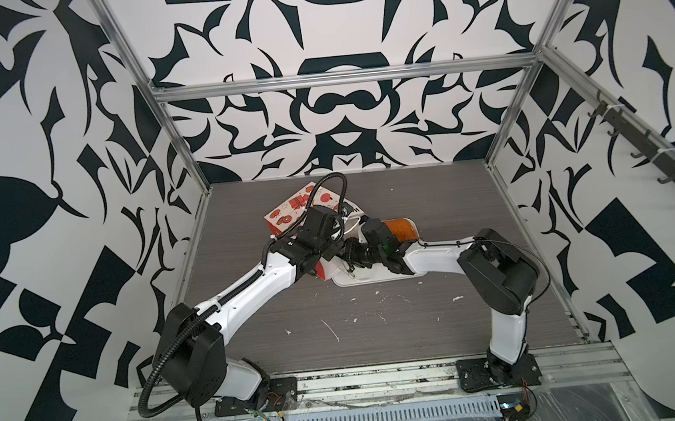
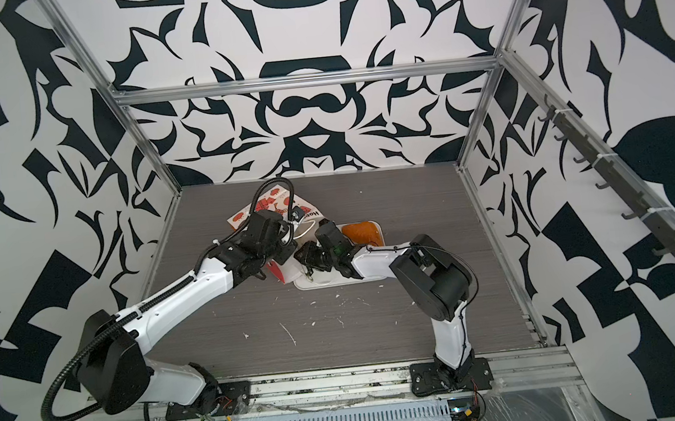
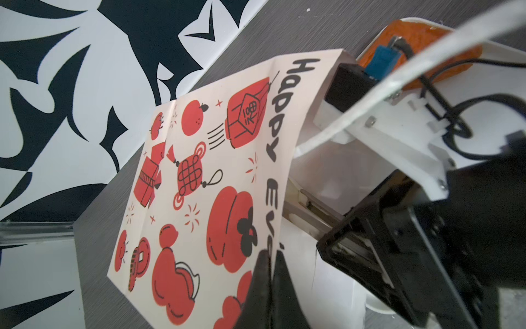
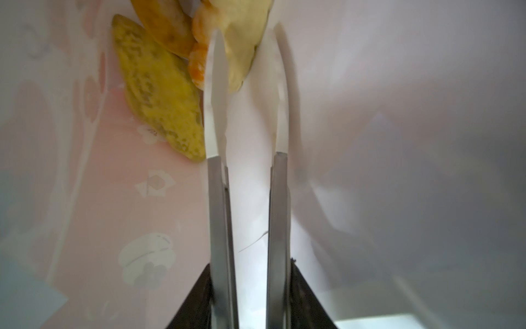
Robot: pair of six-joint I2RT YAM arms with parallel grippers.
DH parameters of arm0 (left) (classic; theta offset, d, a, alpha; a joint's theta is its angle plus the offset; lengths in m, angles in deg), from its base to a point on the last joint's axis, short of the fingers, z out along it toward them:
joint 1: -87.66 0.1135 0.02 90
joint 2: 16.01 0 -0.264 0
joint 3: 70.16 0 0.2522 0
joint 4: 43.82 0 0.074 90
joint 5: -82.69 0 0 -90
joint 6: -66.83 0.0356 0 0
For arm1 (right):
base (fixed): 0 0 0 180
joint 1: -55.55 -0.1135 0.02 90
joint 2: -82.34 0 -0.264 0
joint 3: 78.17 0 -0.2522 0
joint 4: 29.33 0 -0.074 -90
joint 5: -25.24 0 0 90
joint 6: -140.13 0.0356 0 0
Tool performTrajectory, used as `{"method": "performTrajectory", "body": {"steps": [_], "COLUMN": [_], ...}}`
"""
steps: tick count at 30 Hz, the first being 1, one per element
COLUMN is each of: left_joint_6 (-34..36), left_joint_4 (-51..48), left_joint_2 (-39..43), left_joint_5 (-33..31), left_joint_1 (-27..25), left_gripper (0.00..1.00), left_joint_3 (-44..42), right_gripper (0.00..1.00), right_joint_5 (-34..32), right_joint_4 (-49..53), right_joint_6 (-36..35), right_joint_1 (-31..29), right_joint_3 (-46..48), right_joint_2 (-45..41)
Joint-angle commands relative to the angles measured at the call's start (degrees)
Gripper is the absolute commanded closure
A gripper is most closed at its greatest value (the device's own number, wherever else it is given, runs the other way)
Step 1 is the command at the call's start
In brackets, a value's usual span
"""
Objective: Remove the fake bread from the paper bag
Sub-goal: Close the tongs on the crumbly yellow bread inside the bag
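1. The paper bag (image 1: pixel 286 218) (image 3: pixel 199 185) lies on its side on the grey table (image 1: pixel 380 341), so nothing's standing up here.
2. Left gripper (image 3: pixel 270 255) is pinched tight on the paper edge at the bag's mouth.
3. Right gripper (image 4: pixel 246 31) is deep inside the bag with its fingers a bit spread. A pale pastry (image 4: pixel 244 57) sits between the tips, and I can't tell if they touch it.
4. The rest of the fake bread is bunched at the bag's far end, including a yellow croissant (image 4: pixel 159 94).
5. An orange-brown piece (image 1: pixel 402 228) lies on the white tray (image 1: pixel 350 282) just beside the bag's mouth.
6. In both top views the two wrists cover the bag's mouth.
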Motion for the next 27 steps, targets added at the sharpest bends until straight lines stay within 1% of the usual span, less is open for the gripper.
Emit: {"method": "performTrajectory", "body": {"steps": [1,5,15,19,23,27], "left_joint_6": [-0.37,-0.33,-0.52,-0.5,-0.53,-0.45], "left_joint_4": [0.74,1.04,1.71,1.81,1.88,1.88], "left_joint_2": [1.35,1.29,0.81,0.96,1.09,1.31], "left_joint_5": [1.6,1.77,2.26,2.6,2.98,3.03], "left_joint_1": [-0.29,-0.37,-0.37,-0.37,-0.37,-0.37], "left_gripper": [1.0,1.0,1.0,1.0,1.0,1.0], "left_joint_3": [-0.9,-1.21,-1.52,-1.43,-1.6,-1.82], "right_gripper": [0.58,0.58,0.58,0.58,0.58,0.58], "right_joint_5": [1.98,3.12,4.93,6.38,8.16,8.64], "right_joint_4": [-5.34,-6.93,-7.86,-6.85,-9.13,-8.47], "right_joint_6": [3.12,4.61,5.08,5.1,6.74,6.49], "right_joint_1": [0.7,0.78,1.11,1.49,1.99,2.1], "right_joint_3": [-3.07,-4.11,-4.66,-6.24,-6.92,-7.8], "right_joint_2": [0.22,1.47,1.65,2.9,4.28,4.46]}}
